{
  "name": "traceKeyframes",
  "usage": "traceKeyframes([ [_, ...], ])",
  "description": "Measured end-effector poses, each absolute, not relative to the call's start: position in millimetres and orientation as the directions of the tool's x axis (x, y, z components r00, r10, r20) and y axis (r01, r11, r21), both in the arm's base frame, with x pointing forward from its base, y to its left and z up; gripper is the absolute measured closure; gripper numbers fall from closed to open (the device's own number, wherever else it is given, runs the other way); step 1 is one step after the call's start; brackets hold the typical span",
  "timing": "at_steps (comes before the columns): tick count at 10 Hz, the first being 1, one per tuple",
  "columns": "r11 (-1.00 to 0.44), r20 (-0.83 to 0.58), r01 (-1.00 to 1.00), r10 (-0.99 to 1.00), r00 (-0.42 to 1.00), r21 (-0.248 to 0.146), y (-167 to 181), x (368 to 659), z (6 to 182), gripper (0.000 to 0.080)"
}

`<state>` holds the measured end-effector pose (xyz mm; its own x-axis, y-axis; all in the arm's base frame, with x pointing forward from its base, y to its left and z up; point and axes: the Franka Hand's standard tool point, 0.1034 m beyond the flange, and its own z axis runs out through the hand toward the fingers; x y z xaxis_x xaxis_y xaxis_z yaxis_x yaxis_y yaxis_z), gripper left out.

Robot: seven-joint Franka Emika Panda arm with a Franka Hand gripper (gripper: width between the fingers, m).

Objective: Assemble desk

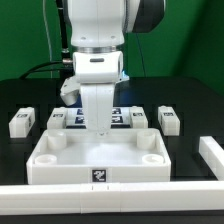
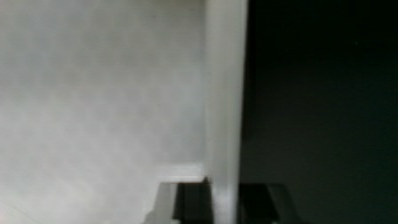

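Note:
The desk's white tabletop lies on the black table with its rim up and round sockets at the corners. My gripper comes straight down onto the middle of its far rim. In the wrist view the rim runs as a thin white strip between my two dark fingers, and the gripper is shut on it. The tabletop's inner face fills one side of that strip and the dark table the other. Several blocky white legs with tags lie behind the tabletop, two at the exterior view's left and two at its right.
The marker board lies flat behind the tabletop, partly hidden by my arm. A long white rail runs along the front edge, and another rail stands at the exterior view's right. Dark cables hang at the back left.

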<state>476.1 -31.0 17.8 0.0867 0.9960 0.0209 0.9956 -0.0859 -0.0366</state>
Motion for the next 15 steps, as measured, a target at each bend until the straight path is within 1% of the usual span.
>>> traceKeyframes([
  [3,-0.081,0.022,0.996,0.996,0.082,-0.035,-30.1,477.6,17.7,0.0746],
  [4,-0.068,0.028,0.997,0.997,0.068,-0.022,-23.9,488.4,17.7,0.0746],
  [6,-0.063,0.049,0.998,0.997,0.062,0.008,2.3,516.8,18.2,0.0745],
  [8,-0.05,0.054,0.999,0.997,0.05,0.001,23.6,523.2,17.7,0.0745],
  [10,-0.029,0.06,1.0,0.998,0.029,-0.003,33.4,524.0,17.7,0.0745],
  [12,-0.036,0.06,0.999,0.998,0.036,-0.004,32.4,523.5,17.5,0.0745],
  [13,-0.036,0.06,0.999,0.998,0.036,-0.005,32.3,523.3,17.1,0.0635],
  [14,-0.036,0.06,0.999,0.998,0.036,-0.005,32.2,523.2,17.0,0.0497],
  [15,-0.036,0.06,0.999,0.997,0.037,-0.005,32.0,523.2,16.9,0.0497],
])
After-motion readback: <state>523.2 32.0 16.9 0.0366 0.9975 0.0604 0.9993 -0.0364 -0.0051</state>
